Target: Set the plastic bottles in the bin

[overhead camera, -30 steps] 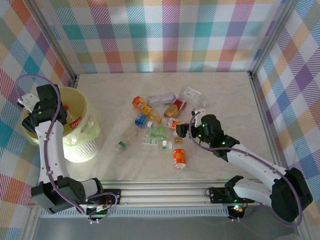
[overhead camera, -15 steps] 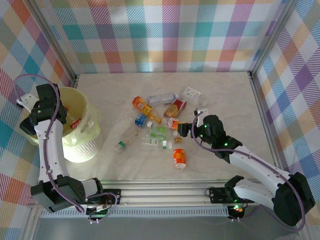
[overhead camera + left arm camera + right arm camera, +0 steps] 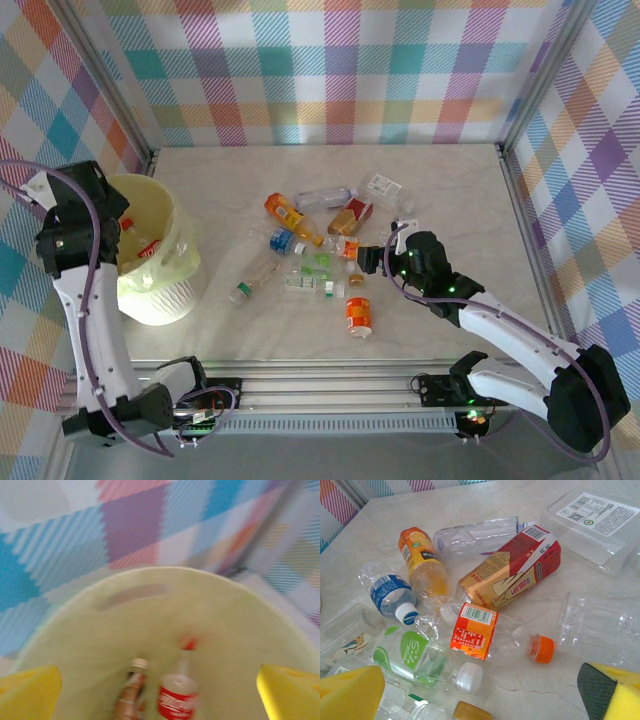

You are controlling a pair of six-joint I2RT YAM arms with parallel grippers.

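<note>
My left gripper (image 3: 160, 695) is open above the bin (image 3: 160, 285), a pale-yellow bucket at the table's left. Nothing sits between its yellow fingertips (image 3: 27, 690). In the bin lie a red-labelled bottle (image 3: 177, 699) and a brown bottle (image 3: 131, 692). Several plastic bottles lie in a heap at mid-table (image 3: 315, 245). My right gripper (image 3: 480, 695) hovers open at the heap's right side, just above a clear bottle with an orange label (image 3: 475, 630) and orange cap (image 3: 541, 648). Beside it lie a green-labelled bottle (image 3: 412, 655), a blue-labelled one (image 3: 390, 595) and an orange one (image 3: 422, 562).
A red and gold carton (image 3: 512, 572) and a flat clear package (image 3: 597, 520) lie among the bottles. An orange-labelled bottle (image 3: 358, 315) lies alone nearer the front edge. Checked walls and metal posts ring the table.
My left gripper has opened over the bin and pulled up and to the left. The right gripper has shifted slightly right and stays open over the heap.
</note>
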